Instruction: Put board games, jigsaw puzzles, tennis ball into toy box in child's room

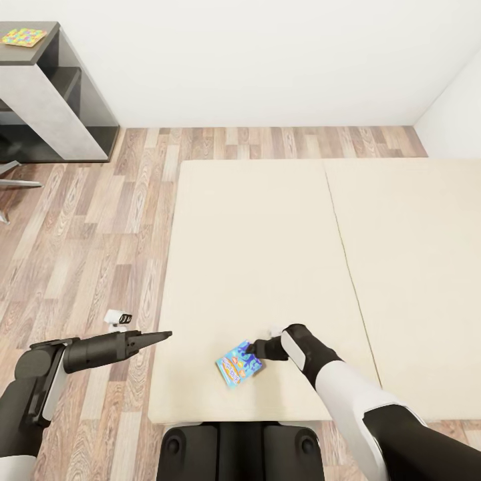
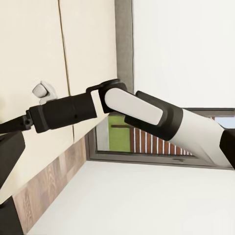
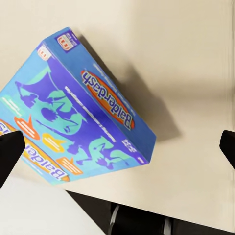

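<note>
Right claw (image 1: pixel 252 347) sits at the upper right corner of the blue board game (image 1: pixel 238 364), fingers spread wide with nothing between them; the box lies on the bed (image 1: pixel 267 234) near its front edge, long axis slanting toward the robot's left. Left claw (image 1: pixel 160 335), fingers spread wide open, hangs farther off over the floor. Counted: one board game, one jigsaw puzzle (image 1: pixel 23 37) on the far desk (image 1: pixel 40 53)
</note>
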Motion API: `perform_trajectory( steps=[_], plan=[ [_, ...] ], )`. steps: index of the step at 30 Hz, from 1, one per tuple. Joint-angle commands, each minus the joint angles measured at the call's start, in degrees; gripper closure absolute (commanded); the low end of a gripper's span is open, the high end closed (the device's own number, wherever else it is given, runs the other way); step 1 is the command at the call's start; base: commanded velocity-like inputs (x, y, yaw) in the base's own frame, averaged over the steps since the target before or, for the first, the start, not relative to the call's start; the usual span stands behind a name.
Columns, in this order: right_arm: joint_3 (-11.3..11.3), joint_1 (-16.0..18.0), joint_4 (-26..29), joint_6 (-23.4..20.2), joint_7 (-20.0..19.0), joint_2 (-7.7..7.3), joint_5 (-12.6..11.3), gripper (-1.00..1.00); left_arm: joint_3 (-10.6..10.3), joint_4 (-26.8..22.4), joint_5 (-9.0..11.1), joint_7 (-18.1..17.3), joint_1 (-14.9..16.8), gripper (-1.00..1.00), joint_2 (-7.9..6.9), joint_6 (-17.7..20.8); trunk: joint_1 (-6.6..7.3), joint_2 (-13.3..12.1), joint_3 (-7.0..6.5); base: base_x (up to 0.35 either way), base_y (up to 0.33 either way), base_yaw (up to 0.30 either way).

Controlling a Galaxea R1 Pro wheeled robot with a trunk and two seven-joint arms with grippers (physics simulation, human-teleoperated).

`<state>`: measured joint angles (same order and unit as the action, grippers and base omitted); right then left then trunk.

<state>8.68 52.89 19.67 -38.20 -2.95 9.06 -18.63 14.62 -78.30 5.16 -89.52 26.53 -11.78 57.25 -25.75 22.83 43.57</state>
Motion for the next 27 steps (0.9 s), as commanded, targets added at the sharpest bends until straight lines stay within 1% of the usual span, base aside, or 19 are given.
perform_trajectory(
  steps=[1, 11, 15, 18, 19, 26, 27],
  plan=[
    [0.3, 0.0, 0.1, -0.2, -0.1, -0.07, -0.1, -1.0, 0.0, 0.0, -0.1, -0.2, 0.0, -1.0, -0.01, 0.6, -0.03, 0.1, 0.06, 0.0, 0.0, 0.0],
    [0.5, 0.0, 0.2, -0.2, 0.0, -0.13, -0.1, -1.0, 0.1, 0.0, 0.0, -0.2, 0.0, -1.0, -0.08, 0.7, -0.03, 0.1, 0.12, 0.0, 0.0, 0.0],
    [0.5, 0.0, 0.3, -0.2, -0.1, -0.05, -0.1, -1.0, 0.2, 0.0, 0.0, -0.2, 0.0, -1.0, -0.18, 0.7, -0.03, 0.1, 0.35, 0.0, 0.0, 0.0],
    [0.5, 0.0, 0.3, -0.3, -0.1, 0.0, -0.1, -1.0, 0.6, 0.0, 0.1, -0.4, 0.0, -1.0, -0.37, 0.7, -0.03, 0.1, 0.59, 0.0, 0.0, 0.0],
    [0.5, 0.0, 0.3, -0.4, -0.1, 0.02, -0.1, -1.0, 0.9, 0.0, 0.1, -0.5, 0.0, -1.0, -0.4, 0.7, -0.03, 0.1, 0.68, 0.0, 0.0, 0.0],
    [0.4, 0.0, 0.7, -0.8, -0.2, 0.28, -0.1, -1.0, 5.0, 0.0, 0.1, -0.5, 0.0, -1.0, -0.63, 0.8, -0.03, 0.1, 1.31, 0.0, 0.0, 0.0],
    [0.5, 0.0, 0.8, -0.8, -0.2, 0.27, -0.1, -1.0, 6.1, 0.0, 0.1, -0.5, 0.0, -1.0, -1.0, 0.8, -0.03, 0.1, 1.4, 0.0, 0.0, 0.0]
  ],
)
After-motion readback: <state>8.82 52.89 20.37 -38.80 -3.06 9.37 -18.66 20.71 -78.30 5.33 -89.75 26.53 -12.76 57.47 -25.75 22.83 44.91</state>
